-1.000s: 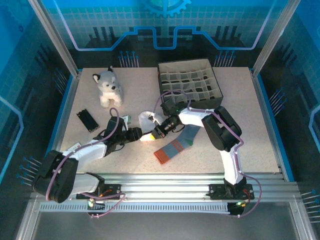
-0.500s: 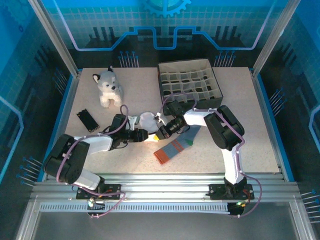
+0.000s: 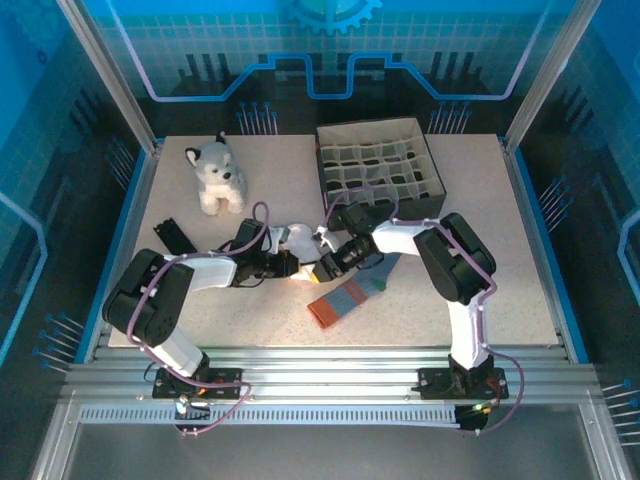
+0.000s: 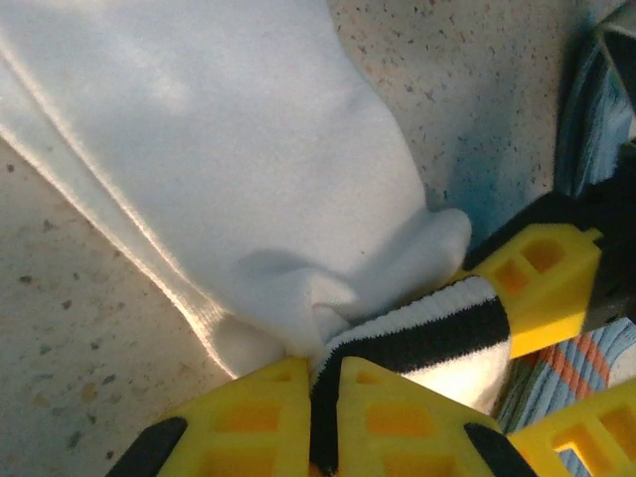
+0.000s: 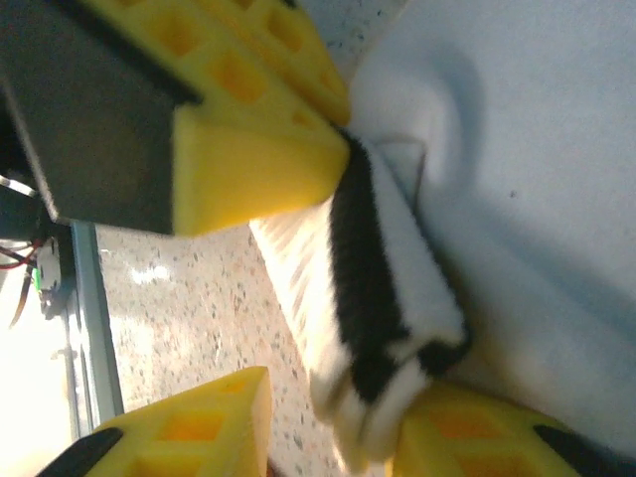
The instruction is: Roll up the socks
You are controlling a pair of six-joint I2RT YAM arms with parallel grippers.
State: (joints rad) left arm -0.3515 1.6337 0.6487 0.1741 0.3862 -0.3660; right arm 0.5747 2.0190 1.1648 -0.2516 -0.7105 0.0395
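Two pincers share the black-striped cuff (image 4: 427, 333) of the soft white sock (image 4: 248, 149): left pincer (image 4: 323, 417) clamped on it, right pincer (image 5: 333, 417) part-open astride it, sock body lying toward the worktop (image 3: 480, 200)'s far edge.

Overhead view; 2 wrist close-ups share white sock (image 4: 298, 199).

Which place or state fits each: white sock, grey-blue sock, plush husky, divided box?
1 white sock
2 grey-blue sock
3 plush husky
4 divided box

A back right
B striped cuff pinched by the left tool
C back left
D lying flat, nearest the front edge

Pairs: 1-B, 2-D, 3-C, 4-A
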